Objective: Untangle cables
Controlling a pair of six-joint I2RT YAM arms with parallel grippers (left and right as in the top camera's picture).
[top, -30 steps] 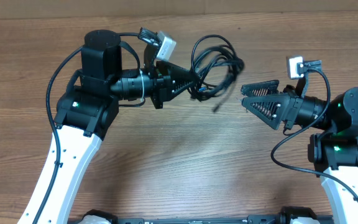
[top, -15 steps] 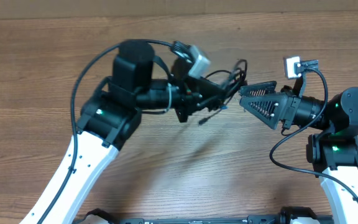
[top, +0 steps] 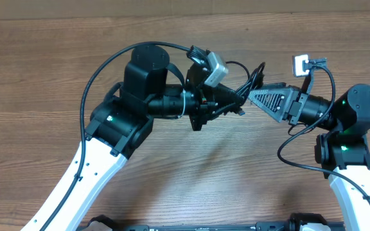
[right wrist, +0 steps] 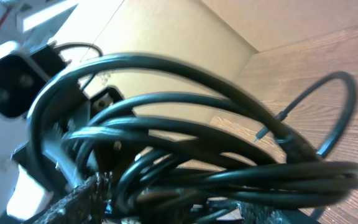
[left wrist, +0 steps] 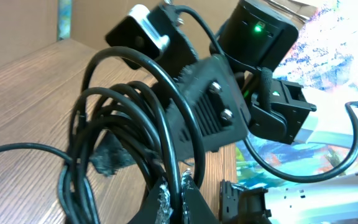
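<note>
The cables (top: 252, 76) are thin black cords bunched in tangled loops, held above the wooden table between the two grippers. My left gripper (top: 236, 99) is shut on one strand of the bundle; the left wrist view shows that strand pinched between the jaws (left wrist: 180, 186), with the loops (left wrist: 135, 124) hanging ahead. My right gripper (top: 252, 97) points left into the same bundle. In the right wrist view its fingers stand apart (right wrist: 166, 199) with several loops (right wrist: 216, 168) lying between them. A loose end curls out at the right (right wrist: 334, 118).
The wooden table (top: 44, 64) stretches wide to the left and front. Both arms meet right of centre, their fingertips almost touching. Thick black arm cables loop over the left arm (top: 101, 70) and beside the right arm (top: 288, 154).
My left arm has swung right, carrying the cable bundle up to the right gripper. The right gripper's fingers now reach around the bundle; the right arm has shifted slightly.
</note>
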